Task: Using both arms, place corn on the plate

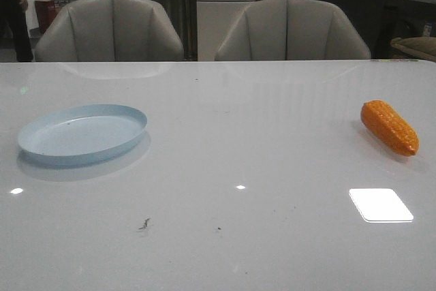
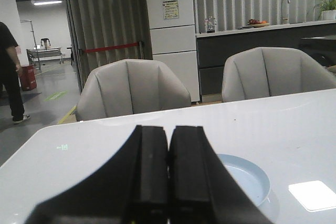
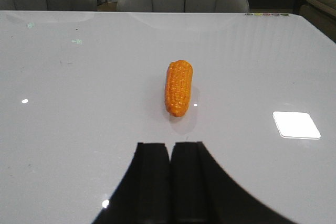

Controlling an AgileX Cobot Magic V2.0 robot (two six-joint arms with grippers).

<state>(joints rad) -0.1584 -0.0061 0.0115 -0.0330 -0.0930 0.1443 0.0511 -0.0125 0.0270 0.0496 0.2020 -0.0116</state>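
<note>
Facing corn [image 3: 179, 87], right gripper [image 3: 171, 153] pressed together; left gripper [image 2: 168, 140] likewise, beside plate [image 2: 251, 184].

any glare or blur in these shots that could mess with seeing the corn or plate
Front view: a bright rectangular glare patch sits on the glossy table near the corn, not covering it; the plate is dim but sharp. Right wrist view: corn crisp, same glare off to one side. Left wrist view: the shut left gripper hides part of the plate.
</note>
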